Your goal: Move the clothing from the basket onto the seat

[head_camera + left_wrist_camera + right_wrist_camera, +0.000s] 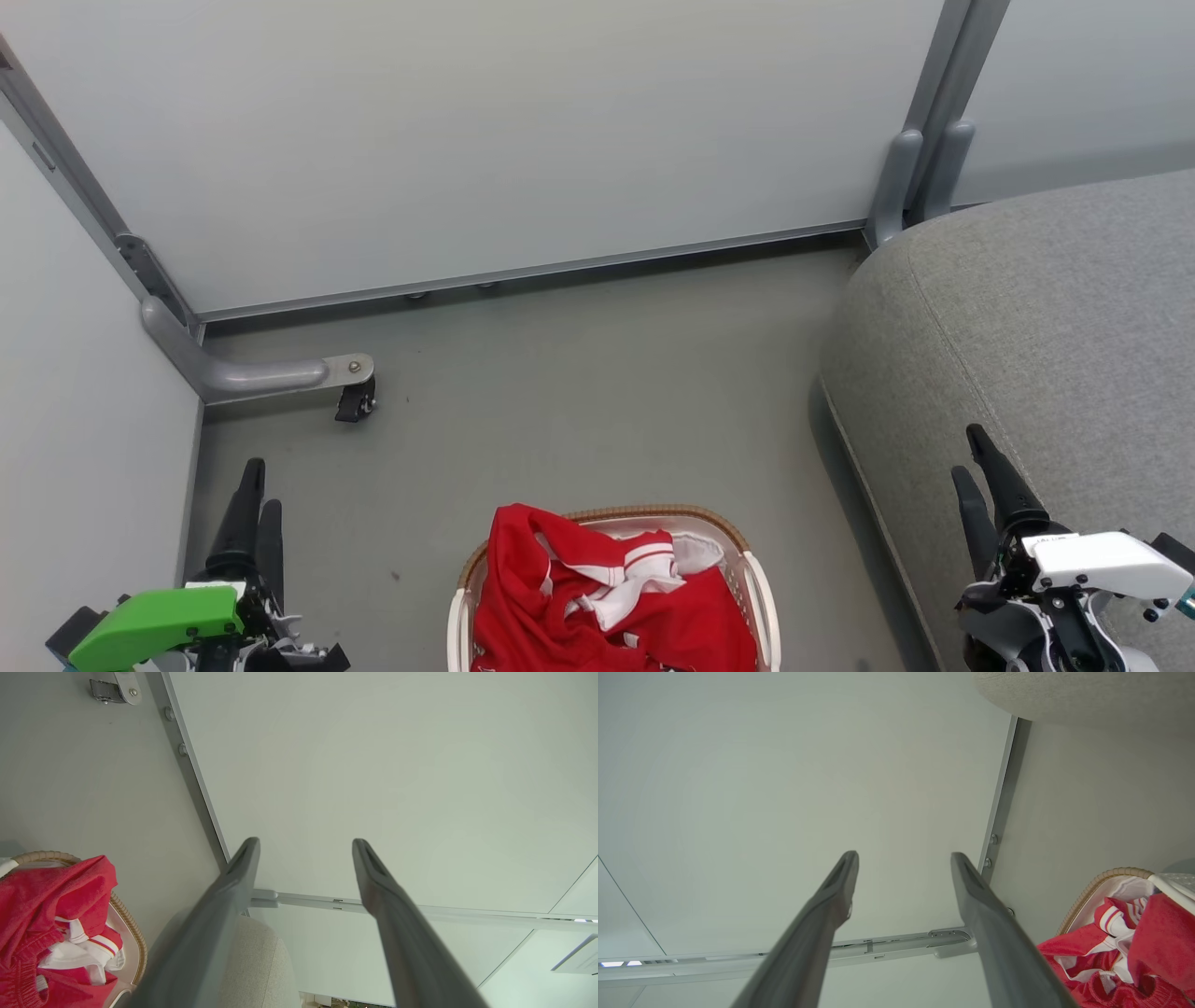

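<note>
The white basket (758, 586) with a brown woven rim stands on the floor at the bottom middle of the head view. Red clothing (551, 597) with white stripes is heaped in it and hangs over its far left rim; this clothing (32, 905) also shows in the left wrist view and the clothing (1134, 956) in the right wrist view. The grey seat (1027, 336) fills the right side. My left gripper (254, 495) rests at the lower left, open and empty. My right gripper (980, 467) hangs open over the seat's front edge, holding nothing.
Pale partition walls (485, 140) close the far side and the left. A metal foot with a black caster (353, 401) juts onto the grey floor (597, 392) at the left. A grey post (920, 168) stands beside the seat's far corner.
</note>
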Tool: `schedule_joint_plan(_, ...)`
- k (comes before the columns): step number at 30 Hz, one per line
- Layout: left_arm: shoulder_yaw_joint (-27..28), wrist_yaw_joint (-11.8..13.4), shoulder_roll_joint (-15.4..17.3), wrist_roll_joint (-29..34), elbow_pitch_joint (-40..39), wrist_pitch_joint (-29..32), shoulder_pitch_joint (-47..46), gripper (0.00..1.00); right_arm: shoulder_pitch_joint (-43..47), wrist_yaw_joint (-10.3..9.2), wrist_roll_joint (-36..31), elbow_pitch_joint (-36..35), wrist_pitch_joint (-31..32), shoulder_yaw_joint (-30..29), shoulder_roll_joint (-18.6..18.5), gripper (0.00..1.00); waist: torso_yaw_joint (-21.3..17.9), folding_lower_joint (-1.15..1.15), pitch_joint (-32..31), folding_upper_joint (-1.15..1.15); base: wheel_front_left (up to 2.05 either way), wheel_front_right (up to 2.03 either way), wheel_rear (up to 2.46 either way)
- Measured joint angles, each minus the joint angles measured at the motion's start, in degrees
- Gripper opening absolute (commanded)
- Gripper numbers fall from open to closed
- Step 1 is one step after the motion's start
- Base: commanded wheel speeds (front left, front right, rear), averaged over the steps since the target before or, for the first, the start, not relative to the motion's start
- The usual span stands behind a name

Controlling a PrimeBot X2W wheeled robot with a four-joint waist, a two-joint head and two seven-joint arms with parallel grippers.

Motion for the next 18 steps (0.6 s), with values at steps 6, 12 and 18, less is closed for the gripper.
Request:
schedule_joint_plan(6, -0.6, 0.0, 0.2, 4.0, 0.2, -1.8, 0.0, 1.00, -0.1, 0.00, -4.1, -0.1, -1.8, 1.6, -0.9, 1.00, 0.0, 0.00, 0.1, 0.00, 0.00, 0.00, 0.00)
schedule_joint_plan(12, -0.8, 0.0, 0.4, 11.4, 0.1, -3.2, 0.0, 1.00, -0.2, 0.00, -10.7, -0.2, -3.1, 2.3, -1.1, 1.00, 0.1, 0.00, 0.2, 0.00, 0.00, 0.00, 0.00)
schedule_joint_plan(18, -2.7, 0.0, 0.9, 21.4, -0.1, -4.8, 0.2, 1.00, -0.3, 0.00, -18.9, -0.1, -4.8, 3.6, -1.2, 1.00, 0.1, 0.00, 0.3, 0.00, 0.00, 0.00, 0.00)
